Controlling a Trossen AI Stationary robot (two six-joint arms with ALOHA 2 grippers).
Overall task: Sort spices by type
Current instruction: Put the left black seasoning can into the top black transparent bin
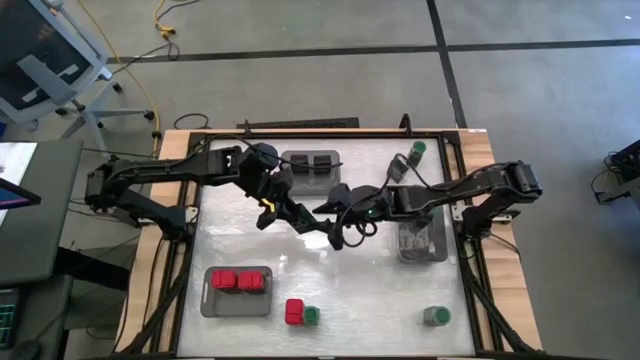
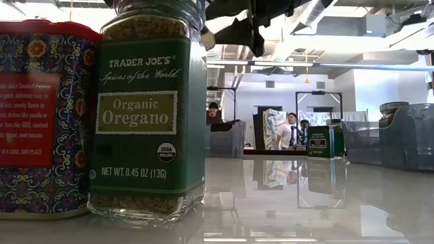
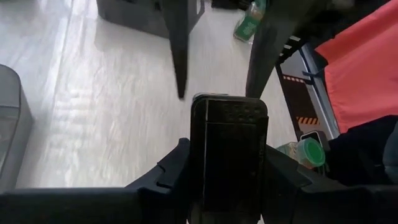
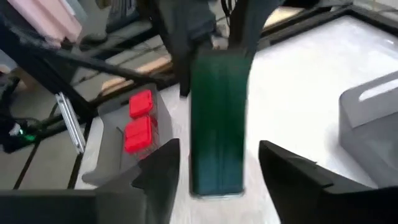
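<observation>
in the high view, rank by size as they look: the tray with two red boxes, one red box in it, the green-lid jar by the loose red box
1. Tray, clearly largest.
2. Red box in it.
3. Green-lid jar, slightly smaller than the box from above, though the gap is small.

Both arms are dark, near black, built of slim boxy links with rounded joint housings; the left arm (image 1: 170, 175) carries a small yellow mark near its wrist; thin black cables loop beside the right arm (image 1: 470, 190) behind its wrist; the left tool (image 3: 227, 177) has matte black fingers (image 3: 168, 177) with angular, stepped inner edges; the right tool (image 4: 217, 180) has broad, wedge-shaped fingers (image 4: 155, 174) in the same black.
</observation>
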